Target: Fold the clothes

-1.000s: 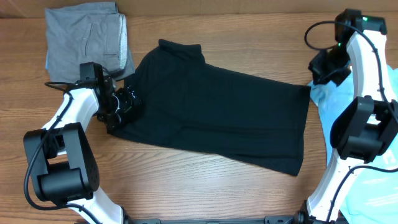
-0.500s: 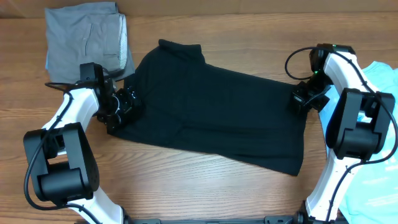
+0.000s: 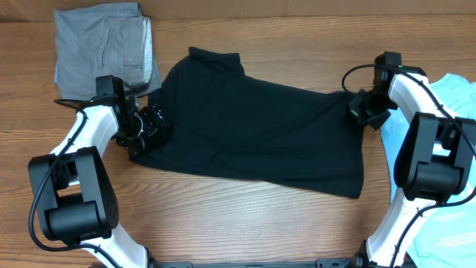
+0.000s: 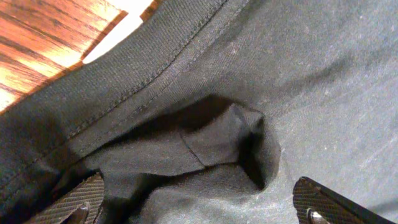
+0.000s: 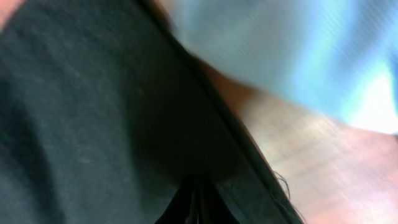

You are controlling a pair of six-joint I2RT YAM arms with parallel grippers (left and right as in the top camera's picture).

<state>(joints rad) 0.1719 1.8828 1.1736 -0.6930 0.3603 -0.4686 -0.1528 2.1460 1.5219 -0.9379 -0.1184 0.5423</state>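
The black T-shirt [image 3: 253, 134] lies spread across the middle of the table, neck end toward the far left. My left gripper [image 3: 152, 123] stands open over its left edge. In the left wrist view a bunched fold of the shirt [image 4: 211, 143] sits between the two spread fingers [image 4: 78, 199]. My right gripper [image 3: 358, 112] is shut, its tips low at the shirt's right hem. In the right wrist view the closed jaws meet against dark cloth [image 5: 93, 112]. I cannot tell whether any cloth is pinched between them.
A folded grey garment [image 3: 104, 48] lies at the far left corner, just behind the left arm. A light-blue T-shirt [image 3: 454, 156] lies at the right edge under the right arm, also seen blurred in the right wrist view [image 5: 280, 50]. Wood table [image 3: 223, 216] shows in front.
The right arm swung from the far right edge to the shirt's right hem, which shifted slightly left and wrinkled. The left arm stayed put, still open.
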